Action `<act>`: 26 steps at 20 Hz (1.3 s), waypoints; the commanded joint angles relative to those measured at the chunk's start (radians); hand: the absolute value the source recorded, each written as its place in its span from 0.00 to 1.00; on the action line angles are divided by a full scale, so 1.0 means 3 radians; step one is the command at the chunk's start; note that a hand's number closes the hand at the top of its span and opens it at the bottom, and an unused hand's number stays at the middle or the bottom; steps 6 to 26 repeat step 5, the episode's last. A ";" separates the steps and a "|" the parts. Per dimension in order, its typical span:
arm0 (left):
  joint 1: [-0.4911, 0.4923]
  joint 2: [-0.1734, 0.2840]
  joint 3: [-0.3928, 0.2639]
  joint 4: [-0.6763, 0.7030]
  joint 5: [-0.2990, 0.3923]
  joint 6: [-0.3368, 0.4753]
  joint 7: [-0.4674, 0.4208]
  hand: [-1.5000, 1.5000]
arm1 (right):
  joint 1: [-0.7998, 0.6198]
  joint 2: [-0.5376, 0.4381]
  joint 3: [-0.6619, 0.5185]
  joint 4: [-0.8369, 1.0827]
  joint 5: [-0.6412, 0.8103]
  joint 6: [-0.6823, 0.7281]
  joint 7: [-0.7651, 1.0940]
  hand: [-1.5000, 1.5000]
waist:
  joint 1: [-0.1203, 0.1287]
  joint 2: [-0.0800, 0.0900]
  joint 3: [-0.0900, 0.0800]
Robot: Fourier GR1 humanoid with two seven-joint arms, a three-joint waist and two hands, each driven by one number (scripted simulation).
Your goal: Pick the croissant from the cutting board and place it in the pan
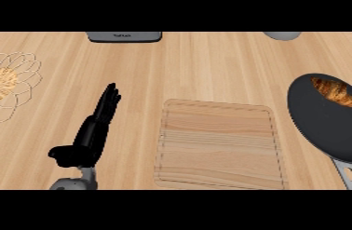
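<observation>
The golden-brown croissant (333, 91) lies inside the dark round pan (317, 122) at the right edge of the head view; the pan's handle (344, 171) runs down to the lower right. The wooden cutting board (219, 144) sits at centre with nothing on it. My left hand (93, 131) rests to the left of the board, fingers straight and pointing up the counter, holding nothing. My right hand does not show.
A grey appliance (124, 36) stands at the counter's far edge, and a grey rounded object (282, 35) sits at the far right. A pale flower-shaped item (14, 82) lies at the left edge.
</observation>
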 commanded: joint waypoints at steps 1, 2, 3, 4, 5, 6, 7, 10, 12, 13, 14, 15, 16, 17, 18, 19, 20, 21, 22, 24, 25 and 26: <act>0.0108 0.0012 -0.0048 -0.0145 -0.0057 -0.0023 0.0034 0.50 | 0.0128 0.0087 0.0065 -0.0329 0.0108 -0.0038 0.0196 0.00 | 0.0002 -0.0002 -0.0001; 0.0176 -0.0056 -0.0083 -0.0019 -0.0027 -0.0035 -0.0109 0.50 | -0.0111 -0.0031 0.0003 0.0205 0.0203 -0.0202 -0.0135 0.00 | 0.0009 0.0000 0.0000; 0.0164 0.0001 -0.0024 -0.0104 -0.0010 -0.0044 -0.0037 0.50 | 0.0159 0.0130 0.0048 -0.0423 0.0188 -0.0159 0.0119 0.00 | 0.0000 -0.0002 -0.0001; 0.0150 0.0051 0.0004 -0.0052 -0.0025 -0.0090 -0.0083 0.50 | 0.0059 0.0154 0.0103 -0.0287 0.0310 -0.0281 0.0095 0.00 | 0.0004 -0.0001 -0.0001; 0.0016 -0.0061 -0.0029 -0.0066 -0.0031 0.0017 0.0045 0.50 | 0.0132 0.0108 0.0007 0.0170 0.0303 -0.0206 -0.0422 0.00 | 0.0000 0.0000 0.0001; 0.0016 -0.0061 -0.0029 -0.0066 -0.0031 0.0017 0.0045 0.50 | 0.0132 0.0108 0.0007 0.0170 0.0303 -0.0206 -0.0422 0.00 | 0.0000 0.0000 0.0001; 0.0016 -0.0061 -0.0029 -0.0066 -0.0031 0.0017 0.0045 0.50 | 0.0132 0.0108 0.0007 0.0170 0.0303 -0.0206 -0.0422 0.00 | 0.0000 0.0000 0.0001; 0.0016 -0.0061 -0.0029 -0.0066 -0.0031 0.0017 0.0045 0.50 | 0.0132 0.0108 0.0007 0.0170 0.0303 -0.0206 -0.0422 0.00 | 0.0000 0.0000 0.0001; 0.0016 -0.0061 -0.0029 -0.0066 -0.0031 0.0017 0.0045 0.50 | 0.0132 0.0108 0.0007 0.0170 0.0303 -0.0206 -0.0422 0.00 | 0.0000 0.0000 0.0001; 0.0016 -0.0061 -0.0029 -0.0066 -0.0031 0.0017 0.0045 0.50 | 0.0132 0.0108 0.0007 0.0170 0.0303 -0.0206 -0.0422 0.00 | 0.0000 0.0000 0.0001; 0.0016 -0.0061 -0.0029 -0.0066 -0.0031 0.0017 0.0045 0.50 | 0.0132 0.0108 0.0007 0.0170 0.0303 -0.0206 -0.0422 0.00 | 0.0000 0.0000 0.0001; 0.0016 -0.0061 -0.0029 -0.0066 -0.0031 0.0017 0.0045 0.50 | 0.0132 0.0108 0.0007 0.0170 0.0303 -0.0206 -0.0422 0.00 | 0.0000 0.0000 0.0001; 0.0016 -0.0061 -0.0029 -0.0066 -0.0031 0.0017 0.0045 0.50 | 0.0132 0.0108 0.0007 0.0170 0.0303 -0.0206 -0.0422 0.00 | 0.0000 0.0000 0.0001; 0.0016 -0.0061 -0.0029 -0.0066 -0.0031 0.0017 0.0045 0.50 | 0.0132 0.0108 0.0007 0.0170 0.0303 -0.0206 -0.0422 0.00 | 0.0000 0.0000 0.0001; 0.0016 -0.0061 -0.0029 -0.0066 -0.0031 0.0017 0.0045 0.50 | 0.0132 0.0108 0.0007 0.0170 0.0303 -0.0206 -0.0422 0.00 | 0.0000 0.0000 0.0001; 0.0016 -0.0061 -0.0029 -0.0066 -0.0031 0.0017 0.0045 0.50 | 0.0132 0.0108 0.0007 0.0170 0.0303 -0.0206 -0.0422 0.00 | 0.0000 0.0000 0.0001; 0.0016 -0.0061 -0.0029 -0.0066 -0.0031 0.0017 0.0045 0.50 | 0.0132 0.0108 0.0007 0.0170 0.0303 -0.0206 -0.0422 0.00 | 0.0000 0.0000 0.0001; 0.0016 -0.0061 -0.0029 -0.0066 -0.0031 0.0017 0.0045 0.50 | 0.0132 0.0108 0.0007 0.0170 0.0303 -0.0206 -0.0422 0.00 | 0.0000 0.0000 0.0001; 0.0016 -0.0061 -0.0029 -0.0066 -0.0031 0.0017 0.0045 0.50 | 0.0132 0.0108 0.0007 0.0170 0.0303 -0.0206 -0.0422 0.00 | 0.0000 0.0000 0.0001; 0.0016 -0.0061 -0.0029 -0.0066 -0.0031 0.0017 0.0045 0.50 | 0.0132 0.0108 0.0007 0.0170 0.0303 -0.0206 -0.0422 0.00 | 0.0000 0.0000 0.0001; 0.0016 -0.0061 -0.0029 -0.0066 -0.0031 0.0017 0.0045 0.50 | 0.0132 0.0108 0.0007 0.0170 0.0303 -0.0206 -0.0422 0.00 | 0.0000 0.0000 0.0001; 0.0016 -0.0061 -0.0029 -0.0066 -0.0031 0.0017 0.0045 0.50 | 0.0132 0.0108 0.0007 0.0170 0.0303 -0.0206 -0.0422 0.00 | 0.0000 0.0000 0.0001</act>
